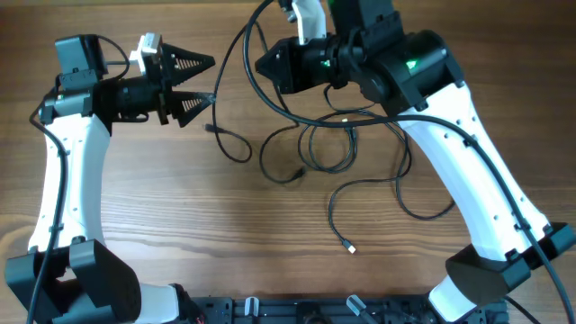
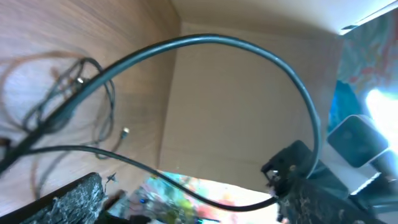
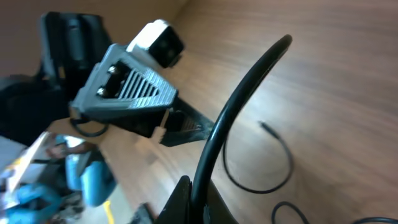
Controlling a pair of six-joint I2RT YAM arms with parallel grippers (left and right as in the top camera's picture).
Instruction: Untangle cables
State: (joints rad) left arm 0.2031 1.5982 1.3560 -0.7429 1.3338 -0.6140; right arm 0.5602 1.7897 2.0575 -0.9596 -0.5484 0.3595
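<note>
On the bench (image 1: 162,216), the cables (image 1: 328,135): several thin black cords looped over one another in a loose knot. Loops are uncleared, so by my reading you are mid-separation. Right tool (image 1: 265,65): just beyond the knot, closed down on one strand (image 3: 219,127), which rises from between its fingers. Left tool (image 1: 212,78): well off the knot on the left arm's side, spread wide, clamping nothing. A cord runs across its gap and meets one finger, but the blurred wrist view will not tell you whether it hooks there. Free plug end (image 1: 349,247): on the near side of the knot, lying apart. Next move, as judged: set the left tool on a cord beside the knot and draw the two tools apart slowly, so loops open rather than tighten. Not legible: the right tool's fingertips from overhead, dark against its body, and which cord crosses which inside the knot.
</note>
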